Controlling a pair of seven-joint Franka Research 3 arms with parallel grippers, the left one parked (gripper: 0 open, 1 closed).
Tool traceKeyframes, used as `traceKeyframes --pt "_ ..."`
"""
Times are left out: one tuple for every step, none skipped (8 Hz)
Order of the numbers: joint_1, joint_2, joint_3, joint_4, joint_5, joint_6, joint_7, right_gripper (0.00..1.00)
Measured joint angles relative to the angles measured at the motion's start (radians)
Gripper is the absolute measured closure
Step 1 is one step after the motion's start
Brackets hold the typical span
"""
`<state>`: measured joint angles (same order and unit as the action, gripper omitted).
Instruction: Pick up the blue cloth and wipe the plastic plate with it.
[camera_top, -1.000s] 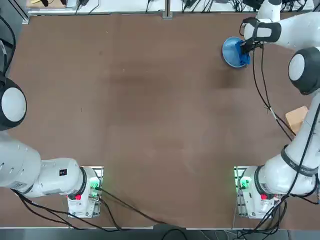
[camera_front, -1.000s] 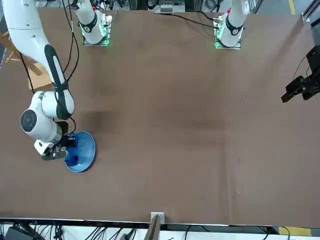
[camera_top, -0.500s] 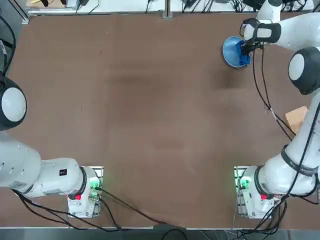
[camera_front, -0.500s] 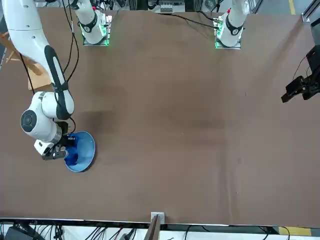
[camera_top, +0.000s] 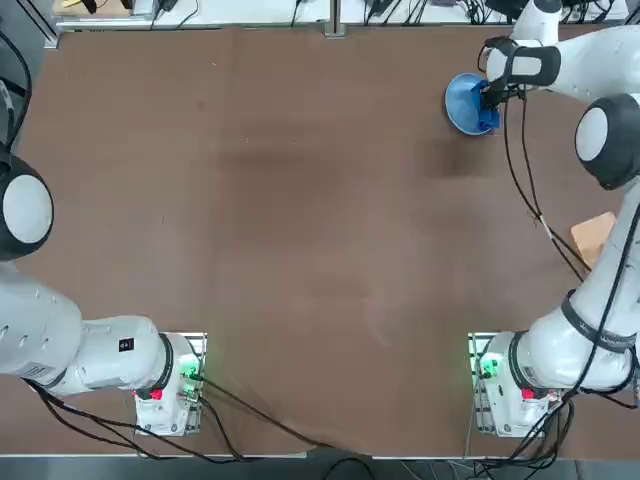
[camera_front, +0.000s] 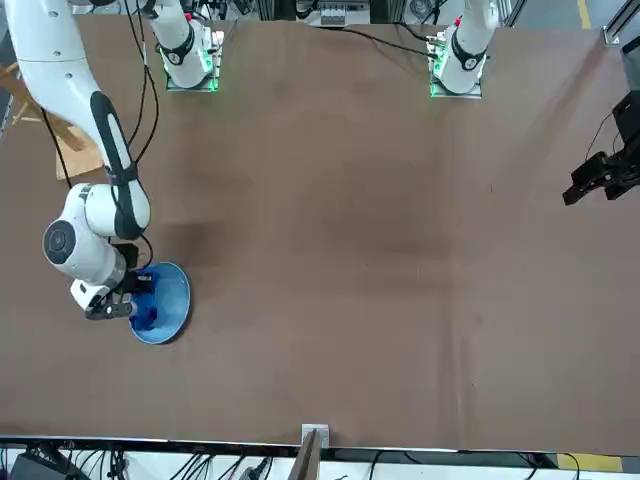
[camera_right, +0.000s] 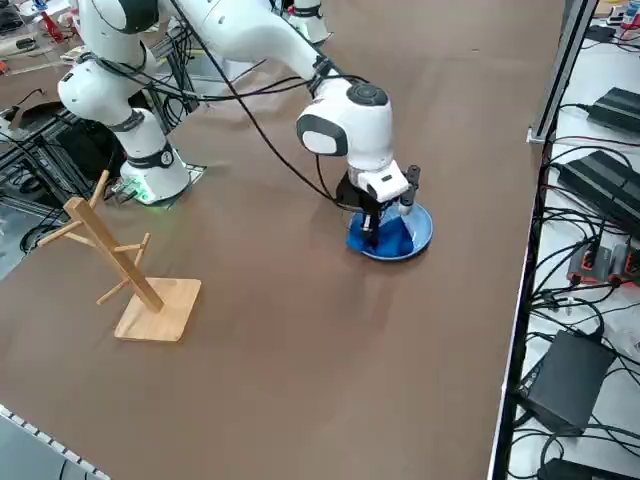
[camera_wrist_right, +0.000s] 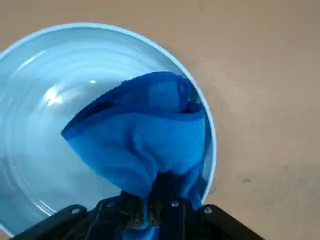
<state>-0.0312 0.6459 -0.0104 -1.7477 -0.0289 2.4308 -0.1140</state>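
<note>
brown tabletop (camera_top: 300, 220) is filling the overhead frame; at its upper right, the right gripper (camera_top: 487, 103) is pinching the blue cloth (camera_wrist_right: 145, 140) tight, pressing it onto the plastic plate (camera_wrist_right: 35, 130).

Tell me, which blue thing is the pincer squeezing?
The cloth, the darker, soft, bunched-up one. The right pincer is shut on it. The paler, round, smooth blue one is the plate underneath.

A wooden rack (camera_right: 125, 270) with slanting pegs stands upright on the brown tabletop (camera_top: 300, 220), near its right edge; black cables (camera_right: 590, 260) and boxes (camera_right: 565, 380) lie on the floor beyond the far edge.
</note>
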Motion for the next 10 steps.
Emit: traceKeyframes --pt "0.01 0.0 0.0 0.0 0.0 0.0 0.017 0.94" --pt "0.022 0.0 0.0 0.001 0.0 0.0 0.037 0.94" --pt "0.034 0.0 0.0 0.001 0.0 0.0 0.052 0.94" --pt "0.045 0.0 0.0 0.002 0.0 0.001 0.069 0.94" --pt "0.053 0.0 0.0 0.002 0.0 0.002 0.082 0.94" --pt "0.061 0.0 0.0 0.002 0.0 0.005 0.095 0.94" --pt "0.069 0.001 0.0 0.003 0.004 0.008 0.108 0.94" --pt "0.076 0.005 0.0 0.008 0.013 0.009 0.113 0.94" --pt "0.082 0.012 0.001 0.019 0.021 0.012 0.115 0.94" --pt "0.087 0.023 0.001 0.036 0.027 0.019 0.116 0.94"
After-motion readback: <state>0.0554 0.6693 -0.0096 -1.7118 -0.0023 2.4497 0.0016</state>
